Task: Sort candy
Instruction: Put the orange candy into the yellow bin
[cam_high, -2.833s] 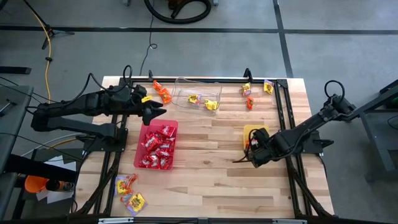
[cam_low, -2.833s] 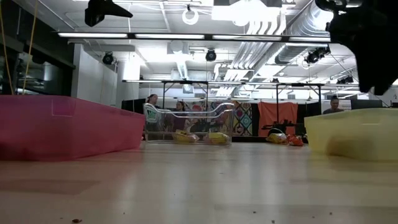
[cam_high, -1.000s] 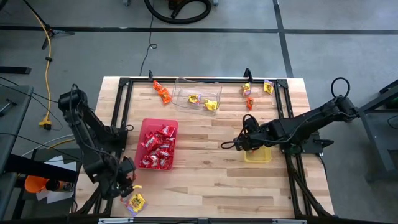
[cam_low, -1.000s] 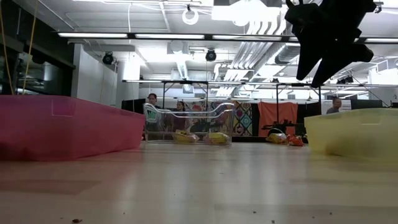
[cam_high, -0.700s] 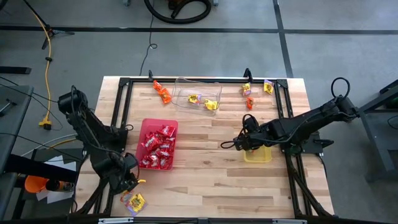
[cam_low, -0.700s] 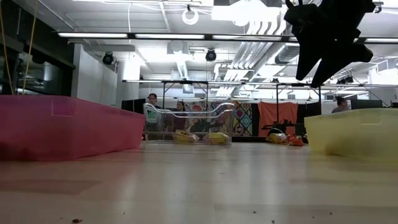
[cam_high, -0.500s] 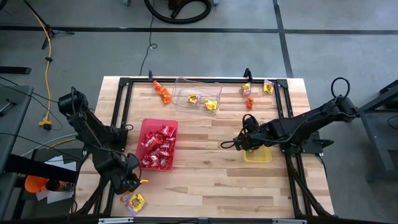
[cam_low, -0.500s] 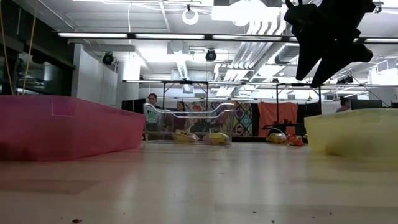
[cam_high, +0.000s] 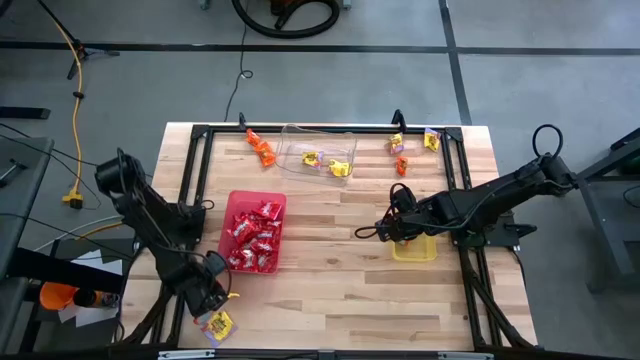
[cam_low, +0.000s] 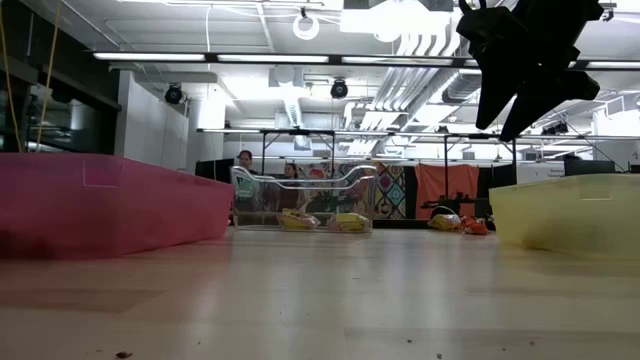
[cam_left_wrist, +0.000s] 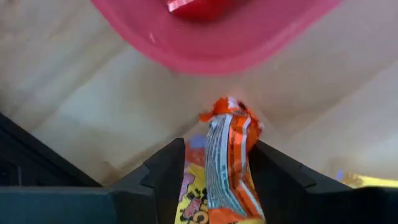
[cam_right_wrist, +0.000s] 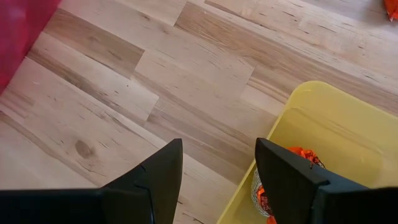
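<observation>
Closing on one orange candy (cam_left_wrist: 227, 158), left claw (cam_left_wrist: 214, 165) (right claw (cam_right_wrist: 217, 163) released).

The left arm reaches toward the near left corner of the table, its left gripper (cam_high: 214, 297) held low there with both dark fingers (cam_left_wrist: 166, 174) closing on something between them. The right arm stretches in from the right side toward the table's middle. Its right gripper (cam_high: 385, 228) hangs above the surface with its two fingers (cam_right_wrist: 155, 177) spread apart and holding nothing.
</observation>
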